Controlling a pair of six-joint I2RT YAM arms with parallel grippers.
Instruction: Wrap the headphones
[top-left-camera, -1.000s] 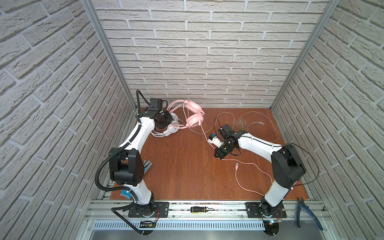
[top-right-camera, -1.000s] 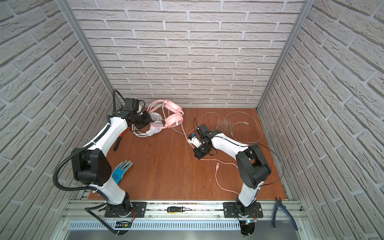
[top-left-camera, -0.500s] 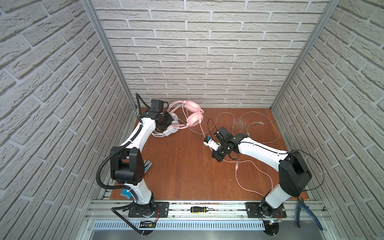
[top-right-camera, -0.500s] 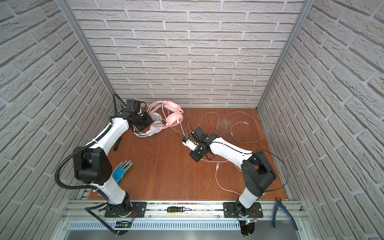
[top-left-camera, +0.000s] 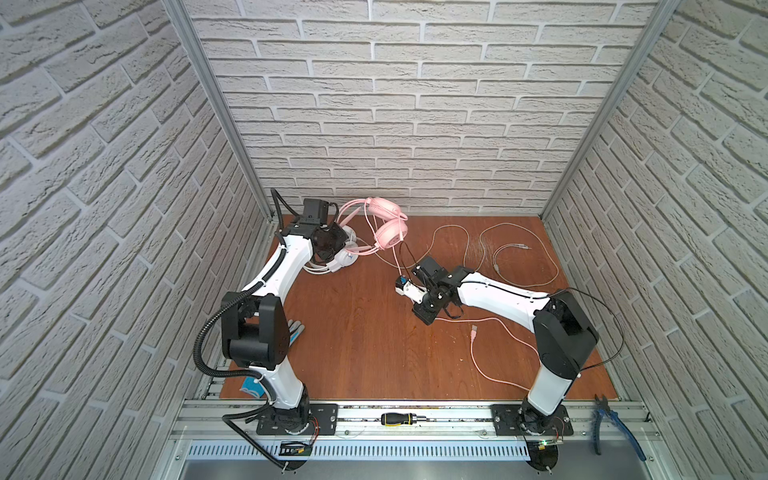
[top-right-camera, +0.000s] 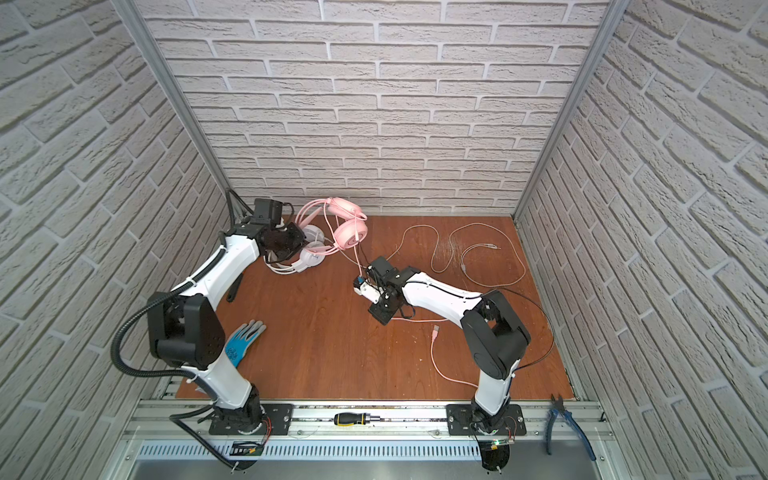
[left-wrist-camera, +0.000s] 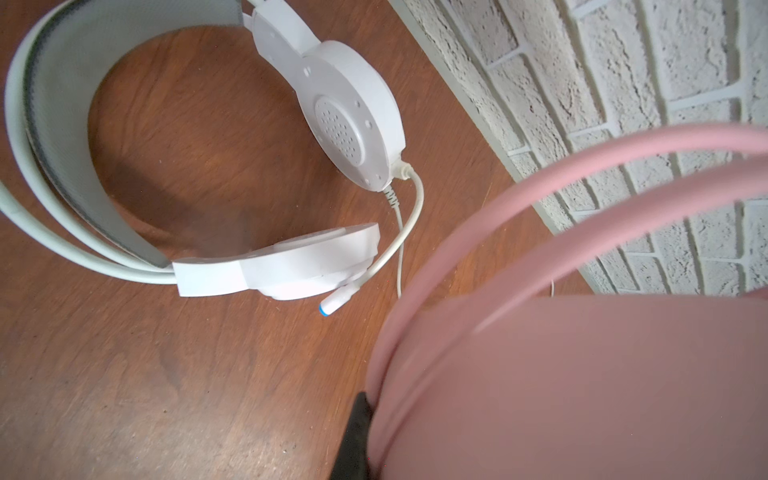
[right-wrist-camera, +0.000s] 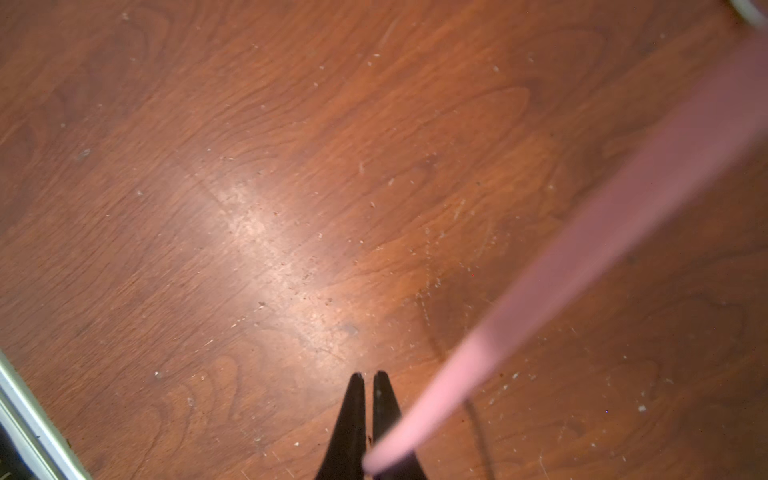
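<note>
The left gripper (top-left-camera: 333, 242) is clenched on the double-wire headband of the pink padded over-ear headset (top-left-camera: 390, 230), near the back left corner of the brown wooden bench (top-left-camera: 365, 353). The right gripper (right-wrist-camera: 368, 378), fingertips pressed together, pinches the thin pink cable (right-wrist-camera: 602, 232) near the bench's middle. The white plastic over-ear headset (left-wrist-camera: 332, 104) lies just beside the left gripper. A pale thin cable (top-left-camera: 482, 245) lies looped toward the back right corner.

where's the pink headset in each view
In a top view: pink headset by the back wall, left of centre.
In a top view: same spot.
Left wrist: big blurred pink mass, close up.
Right wrist: only its pink cable, blurred.
Shared landmark: white headset next to it.
</note>
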